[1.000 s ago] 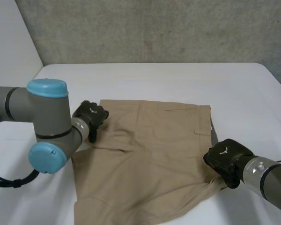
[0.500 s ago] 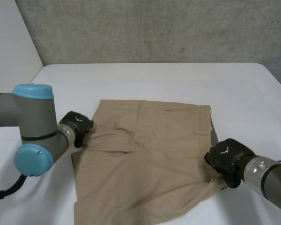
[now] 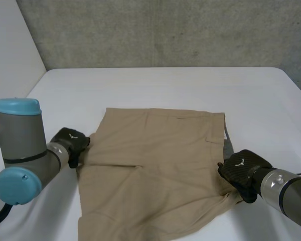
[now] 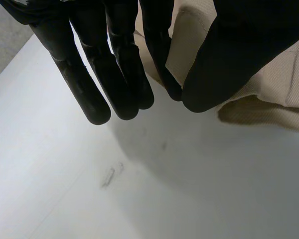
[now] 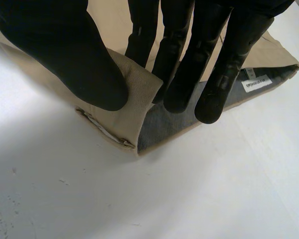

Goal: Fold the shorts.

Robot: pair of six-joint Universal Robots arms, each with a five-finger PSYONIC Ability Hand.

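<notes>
My left hand (image 4: pixel 120 59) pinches the left edge of the khaki shorts (image 3: pixel 155 160) between thumb and one finger, other fingers straight. My right hand (image 5: pixel 65 55) pinches the opposite edge, thumb atop the turned-up cloth. The shorts lie spread on the white counter (image 3: pixel 155 85).

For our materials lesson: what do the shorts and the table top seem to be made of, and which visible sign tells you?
Shorts: tan woven cloth, likely cotton twill, matt; fine diagonal ribs show, with a grey lining inside. Table: white, smooth, low sheen, perhaps laminate or painted board; small scuffs mark it.
</notes>
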